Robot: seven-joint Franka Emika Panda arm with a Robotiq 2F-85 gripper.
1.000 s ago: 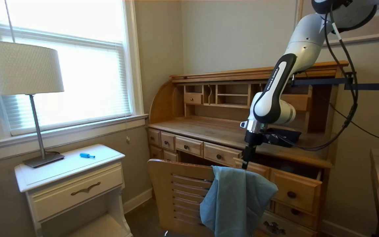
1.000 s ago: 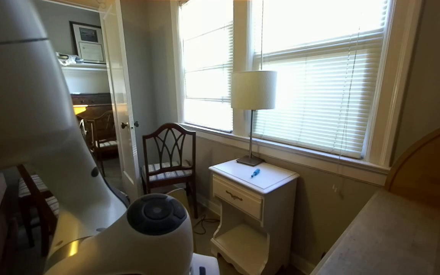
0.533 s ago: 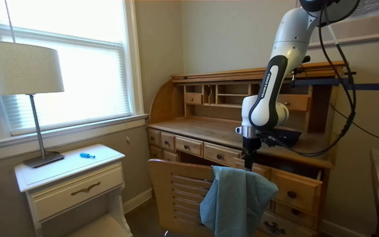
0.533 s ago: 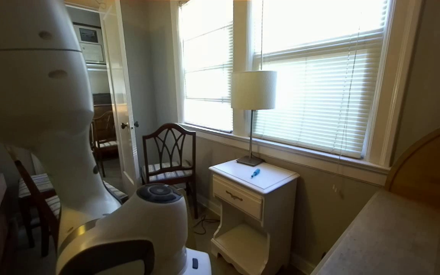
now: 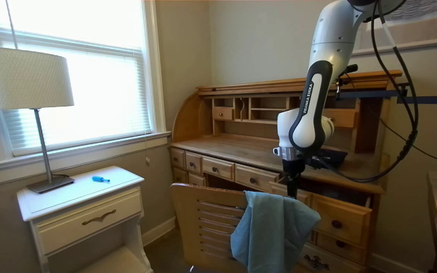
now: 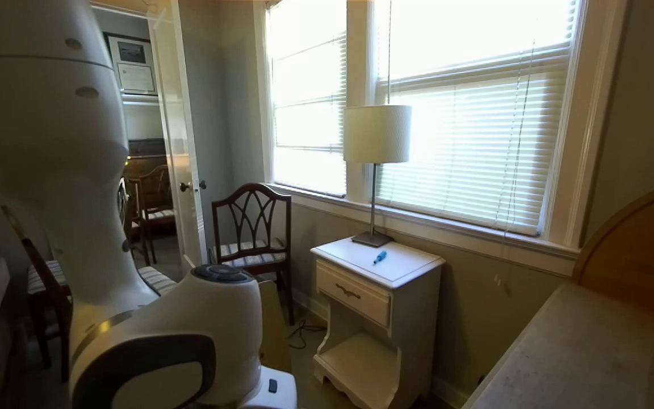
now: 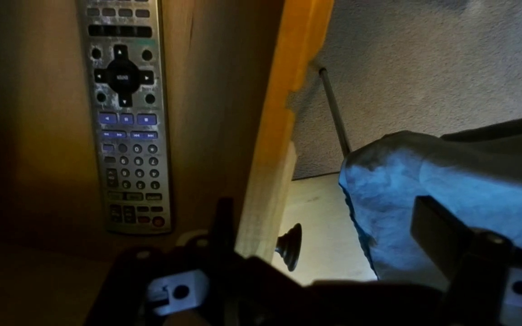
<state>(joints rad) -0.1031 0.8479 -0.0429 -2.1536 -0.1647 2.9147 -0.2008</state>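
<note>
My gripper [image 7: 326, 210] stands open in the wrist view, with nothing held between its fingers. One finger [image 7: 223, 222] is over the inside of a pulled-out wooden drawer, the other over blue cloth [image 7: 397, 203]. Between them in that view runs the drawer's front wall [image 7: 268, 167] with its dark round knob [image 7: 290, 246]; contact cannot be made out. A silver remote control [image 7: 129, 149] with dark and purple buttons lies in the drawer. In an exterior view the gripper [image 5: 292, 191] points down behind the cloth [image 5: 271, 231] draped on a chair back, which hides its tips.
The wooden chair [image 5: 207, 216] stands before the roll-top desk [image 5: 237, 148]. A black object [image 5: 330, 157] lies on the desktop near the arm. A white nightstand [image 5: 89, 189] bears a lamp [image 5: 25, 77] and a small blue tool [image 5: 100, 179]. Carpet [image 7: 424, 68] shows beyond the drawer.
The gripper has shifted a little to the right in an exterior view and dropped slightly, turning from tilted to nearly upright. The upper arm has swung left there. Cloth, chair and drawers look unchanged.
</note>
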